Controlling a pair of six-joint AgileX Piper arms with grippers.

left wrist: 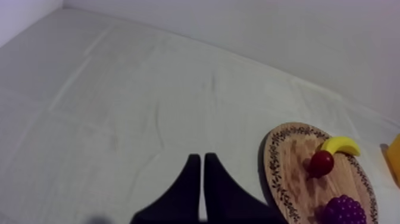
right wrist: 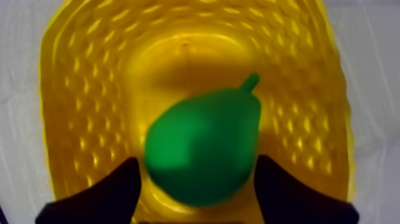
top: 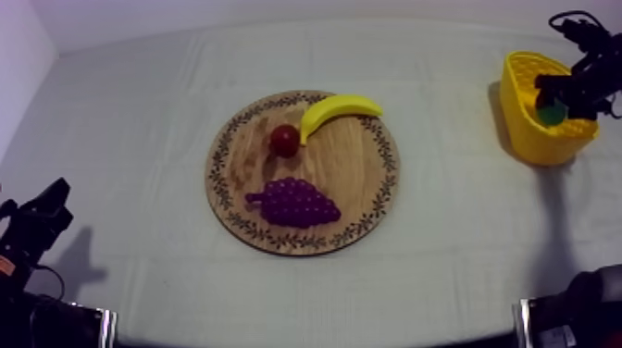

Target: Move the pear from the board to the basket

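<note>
Green pear (right wrist: 202, 152), yellow basket (right wrist: 89, 89) with a dimpled lattice, brown wooden board (top: 356, 171) with a dark leafy rim, yellow banana (top: 338, 109), purple grapes (top: 294, 202), small red fruit (top: 284, 141).

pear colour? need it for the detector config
Green, stem included. The pear shows best in the right wrist view, over the yellow basket.

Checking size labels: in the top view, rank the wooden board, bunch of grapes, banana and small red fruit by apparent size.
1. wooden board
2. bunch of grapes
3. banana, nearly as long but thinner
4. small red fruit
</note>
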